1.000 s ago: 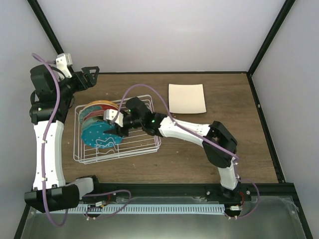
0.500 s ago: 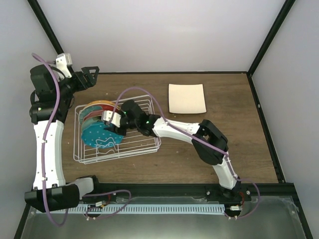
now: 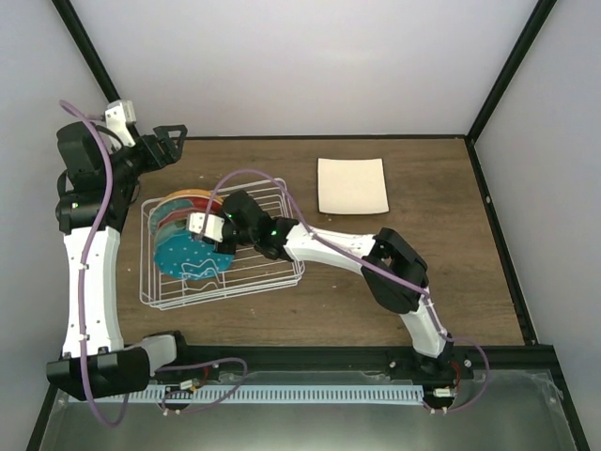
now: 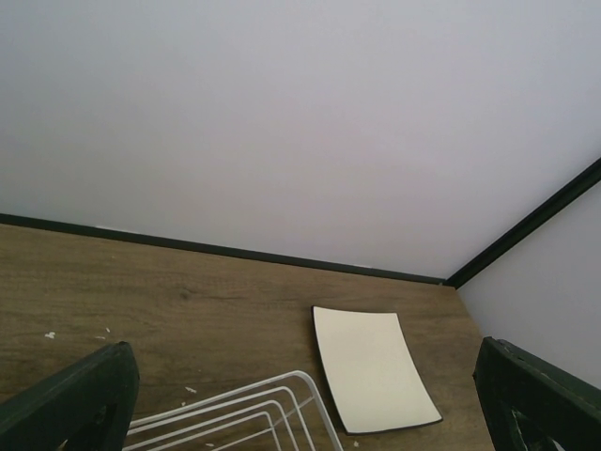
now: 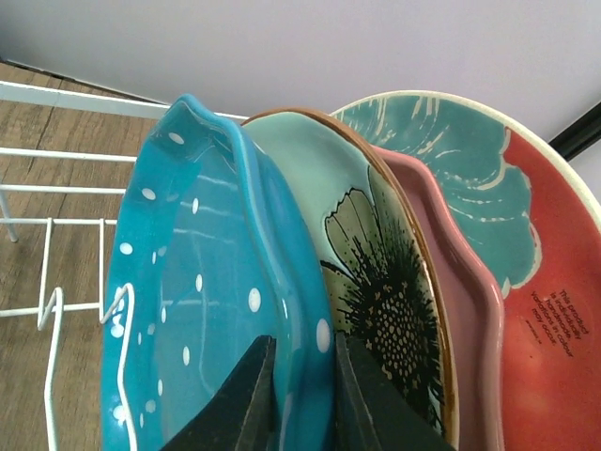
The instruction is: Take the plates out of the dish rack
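Clamping teal plate rim, right hand

White dots speckle the teal plate, a dark flower marks the mint plate, and the floral plate is red and teal.

White walls enclose a brown wooden table under even light.

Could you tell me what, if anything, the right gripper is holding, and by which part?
The right gripper grips the teal dotted plate by its rim.
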Tool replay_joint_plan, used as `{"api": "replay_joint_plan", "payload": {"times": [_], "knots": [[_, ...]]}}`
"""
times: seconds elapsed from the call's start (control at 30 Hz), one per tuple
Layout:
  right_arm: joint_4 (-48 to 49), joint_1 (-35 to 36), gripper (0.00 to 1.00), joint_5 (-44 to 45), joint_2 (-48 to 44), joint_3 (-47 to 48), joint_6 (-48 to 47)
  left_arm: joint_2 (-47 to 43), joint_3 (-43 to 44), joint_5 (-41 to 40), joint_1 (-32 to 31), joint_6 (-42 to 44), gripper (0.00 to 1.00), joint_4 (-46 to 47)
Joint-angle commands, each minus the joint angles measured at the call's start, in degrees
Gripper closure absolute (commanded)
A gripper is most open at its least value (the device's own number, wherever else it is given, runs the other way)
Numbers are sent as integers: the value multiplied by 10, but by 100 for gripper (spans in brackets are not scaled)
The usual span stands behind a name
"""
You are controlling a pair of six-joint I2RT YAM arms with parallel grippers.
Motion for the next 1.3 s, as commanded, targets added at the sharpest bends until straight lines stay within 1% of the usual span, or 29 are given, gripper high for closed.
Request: {"api": "replay_joint_plan", "payload": {"times": [0.0, 0.27, 0.47, 0.57, 0.73, 0.87, 1.03, 1.17, 1.27], "knots": [[-39, 25, 99, -22, -53, 35, 0, -1, 1, 11, 4, -12, 0, 16], [-20, 29, 99, 68, -140, 22, -31, 2, 22, 12, 6, -14, 0, 17], [-47, 28, 99, 94, -203, 0, -48, 5, 32, 15, 9, -19, 0, 21], [-60, 18, 99, 102, -242, -21, -22, 9, 41, 16, 11, -22, 0, 25], [-78, -22, 99, 93, -302, -53, 40, 19, 62, 19, 16, -29, 0, 32], [-73, -79, 99, 67, -351, -74, 102, 28, 80, 19, 23, -38, 0, 37], [-42, -197, 99, 25, -407, -83, 209, 31, 93, 18, 27, -49, 0, 55], [-50, -293, 99, 2, -414, -69, 272, 36, 89, 22, 26, -55, 0, 58], [-77, -371, 99, 7, -393, -55, 373, 37, 88, 24, 26, -58, 0, 60]]}}
